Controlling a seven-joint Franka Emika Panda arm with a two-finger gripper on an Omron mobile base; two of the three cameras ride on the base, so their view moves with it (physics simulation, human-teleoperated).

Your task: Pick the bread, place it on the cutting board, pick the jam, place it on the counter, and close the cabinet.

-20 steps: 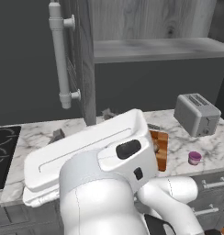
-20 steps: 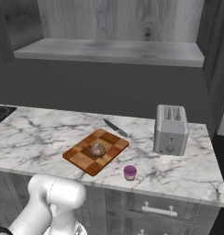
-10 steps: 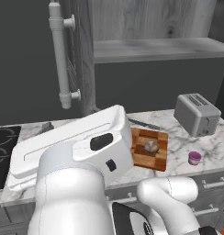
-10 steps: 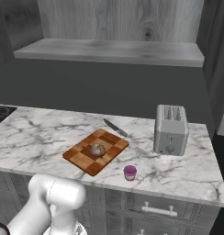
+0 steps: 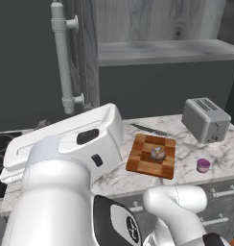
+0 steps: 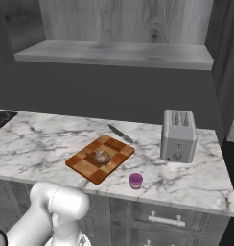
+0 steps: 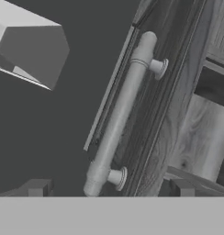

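Grey cabinet (image 7: 187, 137) handle (image 7: 120, 114) sits between seemingly spread tool (image 7: 109, 190) tips.

Soft, even, dim rendered light with no glare. The counter (image 6: 52, 139) is brightest; faint shadows sit under the toaster (image 6: 178, 136) and board (image 6: 100, 157). Past the fingertips (image 7: 35, 188), the handle (image 7: 119, 114) is sharp, its surroundings dark.
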